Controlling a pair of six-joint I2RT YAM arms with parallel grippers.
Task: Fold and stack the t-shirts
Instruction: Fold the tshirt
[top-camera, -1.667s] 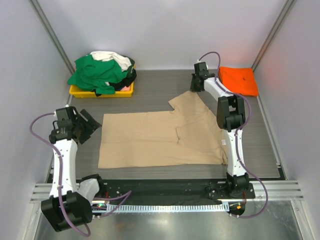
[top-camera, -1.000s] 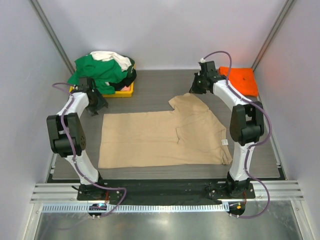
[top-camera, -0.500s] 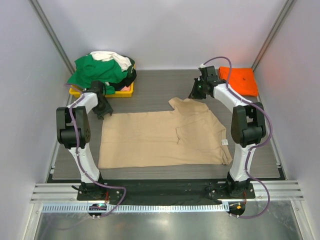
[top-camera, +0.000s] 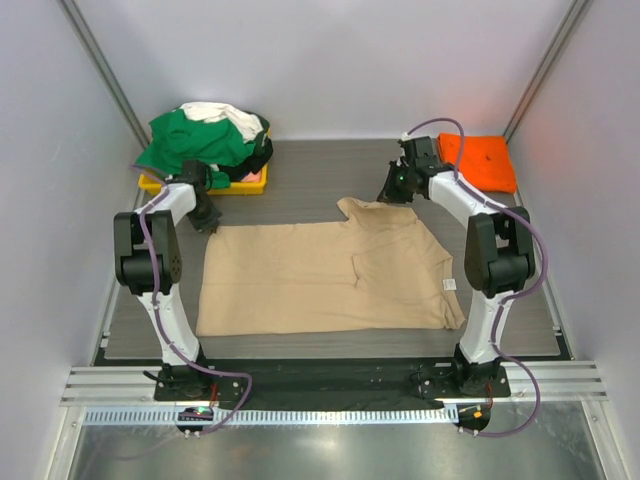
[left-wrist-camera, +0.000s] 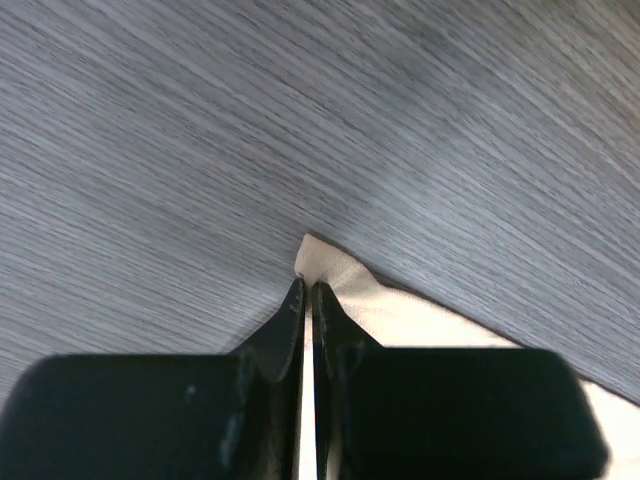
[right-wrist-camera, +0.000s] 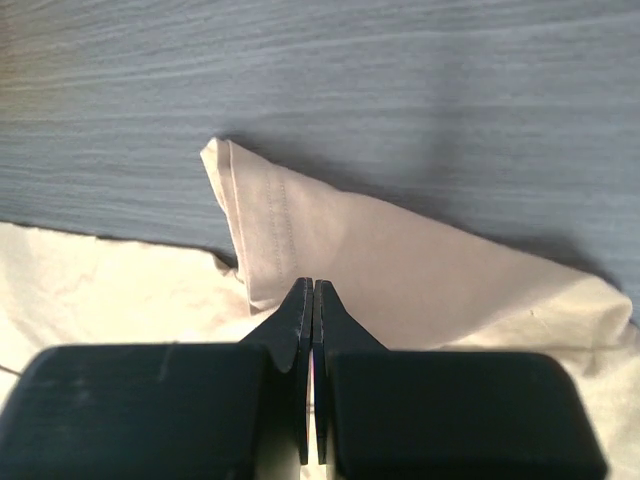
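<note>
A tan t-shirt (top-camera: 300, 275) lies spread flat in the middle of the table, one sleeve pointing to the far side. My left gripper (top-camera: 208, 224) is down at its far-left corner. In the left wrist view this gripper (left-wrist-camera: 307, 285) is shut on that corner (left-wrist-camera: 325, 258), and cloth shows between the jaws. My right gripper (top-camera: 388, 193) is shut on the far sleeve (right-wrist-camera: 400, 270), holding it up. In the right wrist view cloth shows between its tips (right-wrist-camera: 312, 283). An orange t-shirt (top-camera: 478, 160) lies folded at the far right. A green t-shirt (top-camera: 195, 145) tops a pile with white (top-camera: 215, 112) and black (top-camera: 258, 155) ones.
The pile of shirts sits in a shallow yellow tray (top-camera: 165, 183) at the far left. Grey walls close in the table on the left, right and far sides. Both arm bases stand at the near edge.
My left arm has come down to the tan shirt's far-left corner and shut on it. My right gripper has lifted the far sleeve.
</note>
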